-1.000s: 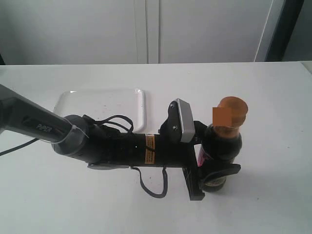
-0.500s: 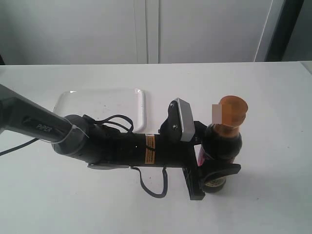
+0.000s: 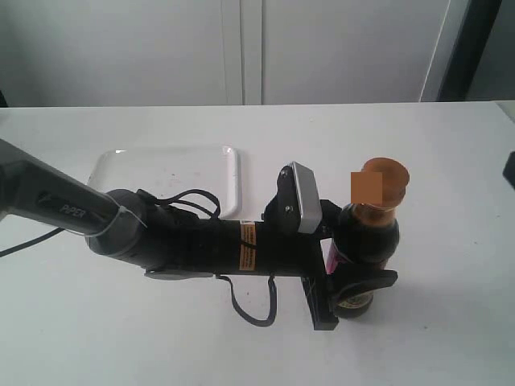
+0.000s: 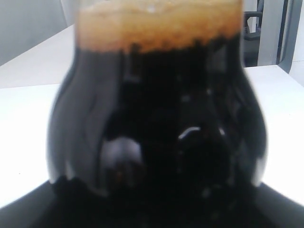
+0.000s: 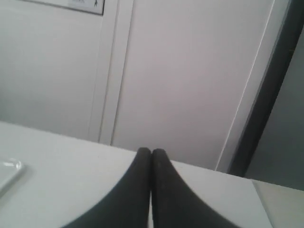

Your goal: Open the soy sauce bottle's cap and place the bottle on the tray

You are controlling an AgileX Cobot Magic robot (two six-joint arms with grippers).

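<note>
The soy sauce bottle (image 3: 368,237) stands upright on the white table, right of centre, dark liquid filling it to the neck. Its golden-brown cap (image 3: 383,185) sits on top with the lid down. My left gripper (image 3: 362,256) reaches in from the left and is shut on the bottle's body, one finger behind it and one in front. In the left wrist view the bottle (image 4: 156,118) fills the frame. The white tray (image 3: 165,177) lies behind the left arm. My right gripper (image 5: 151,153) is shut with nothing in it, its fingertips pressed together above the table.
A dark part of the right arm (image 3: 510,169) shows at the exterior view's right edge. White cabinet doors (image 3: 241,48) stand behind the table. A corner of the tray (image 5: 7,172) appears in the right wrist view.
A dark part of the right arm has come into view at the right edge. The left arm and the bottle have not moved.
</note>
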